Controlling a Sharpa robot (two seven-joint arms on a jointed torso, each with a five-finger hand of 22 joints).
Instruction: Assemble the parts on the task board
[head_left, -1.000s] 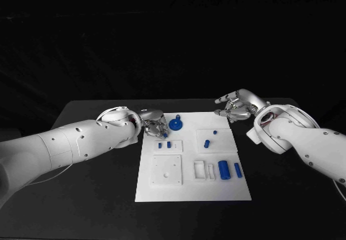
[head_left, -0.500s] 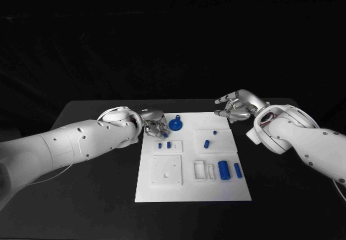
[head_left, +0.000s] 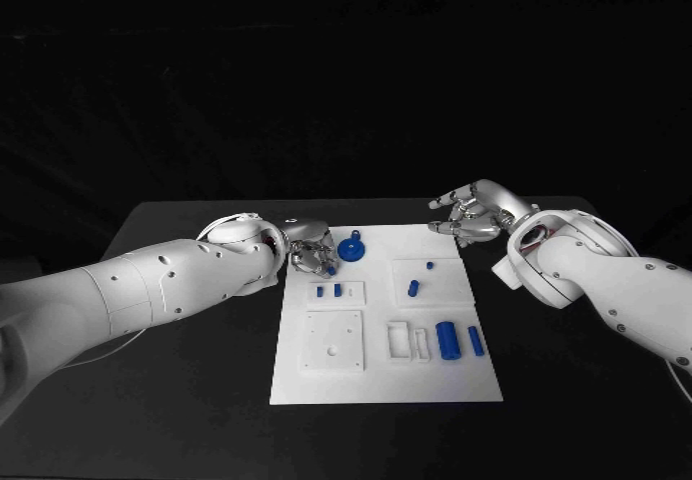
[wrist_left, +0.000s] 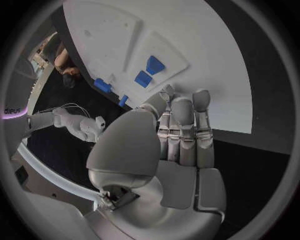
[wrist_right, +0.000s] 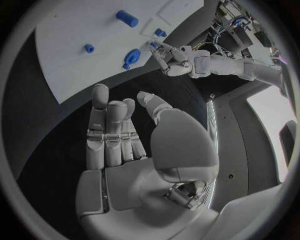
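Left hand, fingers loosely curled and holding a small blue piece, hovers at the board's far left edge, beside a round blue part. Right hand, fingers apart and empty, hangs over the far right corner. Other parts lie on the board.

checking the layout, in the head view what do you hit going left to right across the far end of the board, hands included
left hand → blue round part with a handle → small blue peg → right hand
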